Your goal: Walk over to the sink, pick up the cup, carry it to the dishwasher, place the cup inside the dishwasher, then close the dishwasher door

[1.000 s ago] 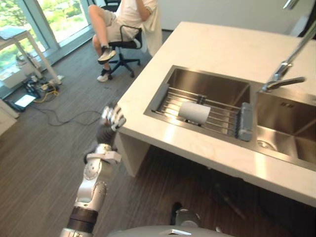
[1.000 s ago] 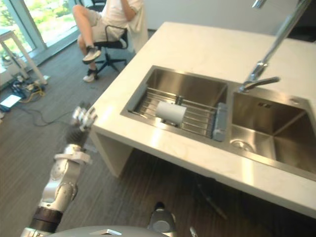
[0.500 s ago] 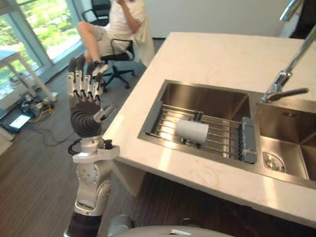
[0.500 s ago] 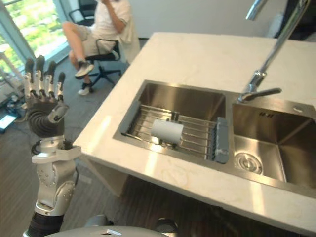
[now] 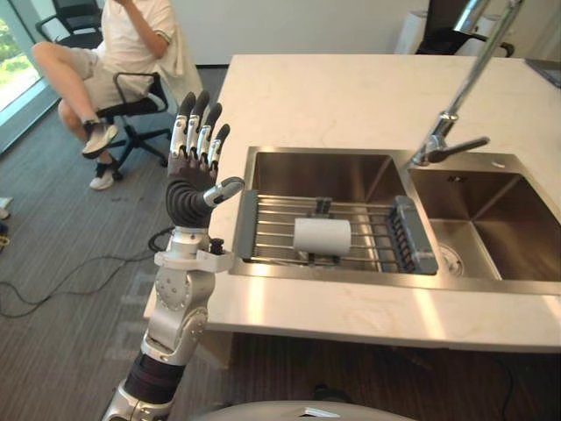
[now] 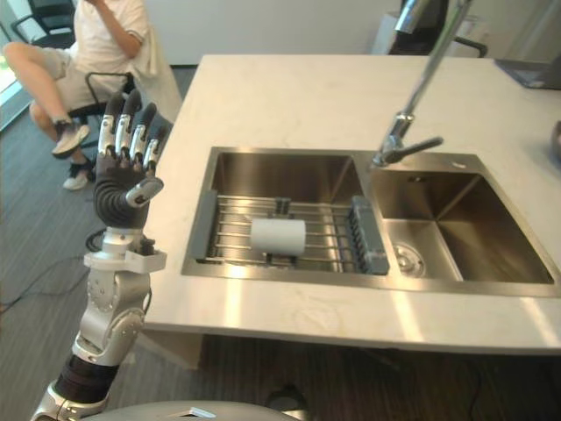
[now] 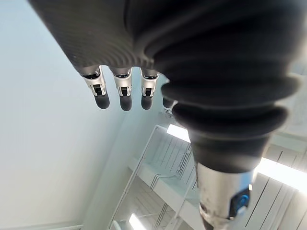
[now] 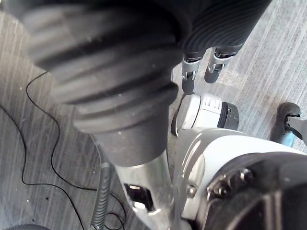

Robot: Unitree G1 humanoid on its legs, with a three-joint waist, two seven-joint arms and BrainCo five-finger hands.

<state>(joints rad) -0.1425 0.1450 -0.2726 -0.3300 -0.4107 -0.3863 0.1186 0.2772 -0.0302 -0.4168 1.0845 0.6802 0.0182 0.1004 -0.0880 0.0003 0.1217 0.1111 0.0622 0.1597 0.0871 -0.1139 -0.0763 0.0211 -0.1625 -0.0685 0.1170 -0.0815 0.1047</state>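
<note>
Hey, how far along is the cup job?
Done: the robot stands at the sink. In hand: nothing; left robot hand raised open beside the counter, right robot hand hangs open, cup lies on the rack. Left: grasp, carry, load and close the dishwasher.

Left hand (image 5: 188, 195) is up, fingers straight, open air all round it. Just to its right is the worktop (image 5: 351, 88) edge, then the sink (image 5: 316, 171), open from above, a wire rack (image 5: 272, 237) bridging the basin. The tall faucet (image 5: 447, 123) stands further right, well apart. A seated person (image 5: 123, 53) is beyond the hand, clear.
</note>
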